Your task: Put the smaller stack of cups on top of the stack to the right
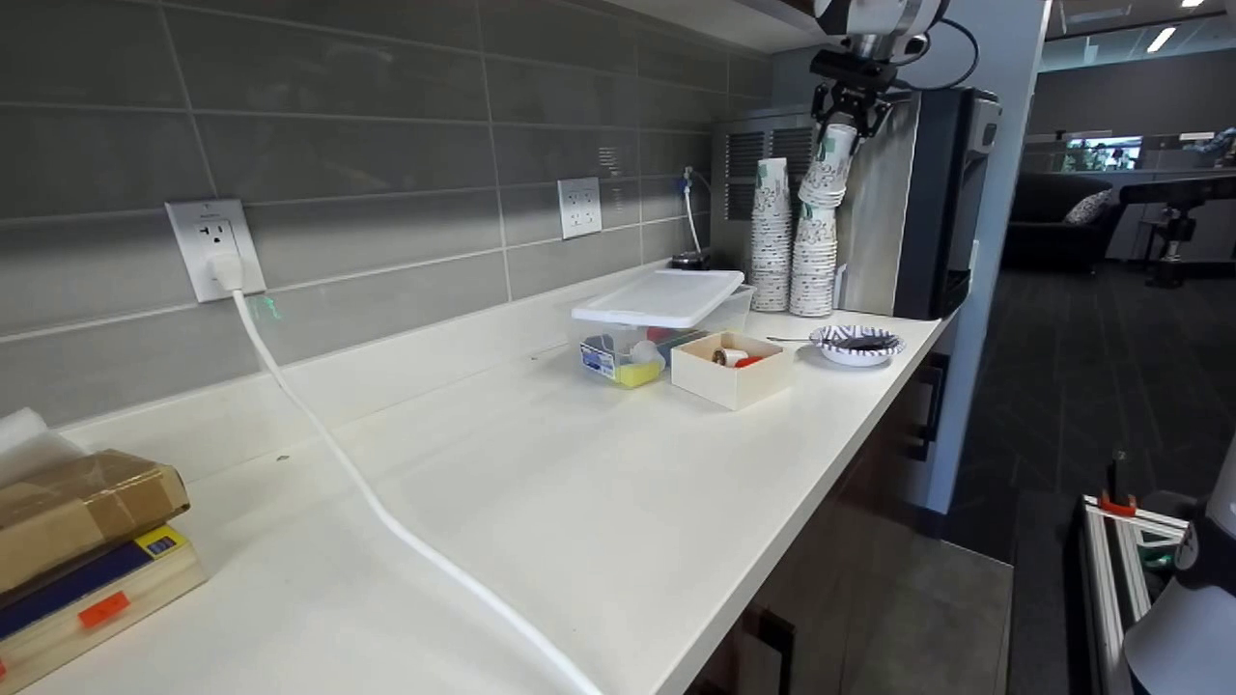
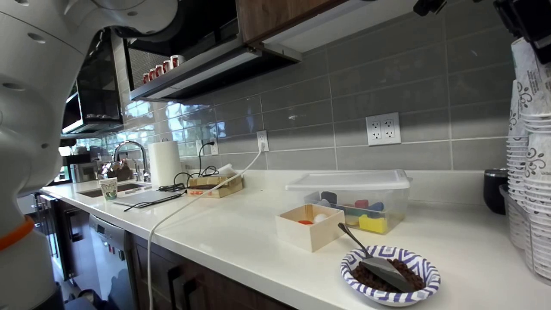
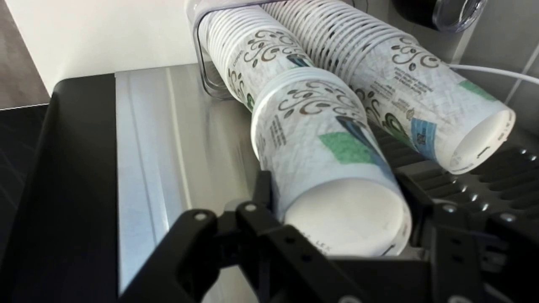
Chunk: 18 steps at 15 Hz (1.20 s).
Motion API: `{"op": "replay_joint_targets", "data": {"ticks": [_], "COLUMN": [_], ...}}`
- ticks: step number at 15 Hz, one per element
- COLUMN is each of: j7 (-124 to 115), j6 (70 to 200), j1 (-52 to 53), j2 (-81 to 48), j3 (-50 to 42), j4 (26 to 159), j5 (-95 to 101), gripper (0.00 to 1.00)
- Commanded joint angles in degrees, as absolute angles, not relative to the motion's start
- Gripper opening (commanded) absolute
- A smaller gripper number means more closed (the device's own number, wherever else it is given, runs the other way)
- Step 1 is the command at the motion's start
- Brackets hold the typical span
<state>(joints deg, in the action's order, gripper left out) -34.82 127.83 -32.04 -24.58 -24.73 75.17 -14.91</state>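
Observation:
The smaller stack of cups [image 1: 828, 164] is a short nest of white printed cups, upside down. It also shows in the wrist view [image 3: 311, 113] and partly in an exterior view [image 2: 527, 73]. My gripper [image 1: 850, 118] has its fingers on both sides of the smaller stack near its base end, shut on it [image 3: 337, 185]. The smaller stack is tilted, with its rims at the top of the stack to the right [image 1: 814, 265], a tall cup column [image 3: 263, 54]. Whether the rims surround that top is hidden. The other tall column [image 1: 771, 241] stands beside it [image 3: 404, 71].
A clear holder [image 3: 206, 80] surrounds the columns' lower part. A dark machine with a metal side [image 1: 937, 193] stands close by. A patterned bowl [image 2: 389, 297], a wooden box [image 2: 297, 228] and a lidded plastic bin [image 2: 348, 181] sit on the counter [image 1: 579, 483].

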Motion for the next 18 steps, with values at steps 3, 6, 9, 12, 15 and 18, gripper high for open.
{"op": "replay_joint_targets", "data": {"ticks": [3,6,9,12,15,18], "j7": [-35.5,-36.1,-36.3,-36.3,-36.2,-34.8], "j6": [126.8,126.7,127.1,127.3,124.1,123.6], "j1": [-34.2,-33.8,-32.9,-32.1,-31.9,-31.4], "j2": [-26.7,-26.0,-25.4,-24.7,-23.2,-20.3], "j3": [-23.5,-23.5,-24.0,-24.2,-23.9,-23.4], "j4": [71.7,71.8,71.8,72.1,73.0,76.1], "j5": [-16.0,-15.4,-15.1,-14.4,-15.1,-15.3], "gripper": [0.93,1.00,1.00,1.00,1.00,1.00]}}
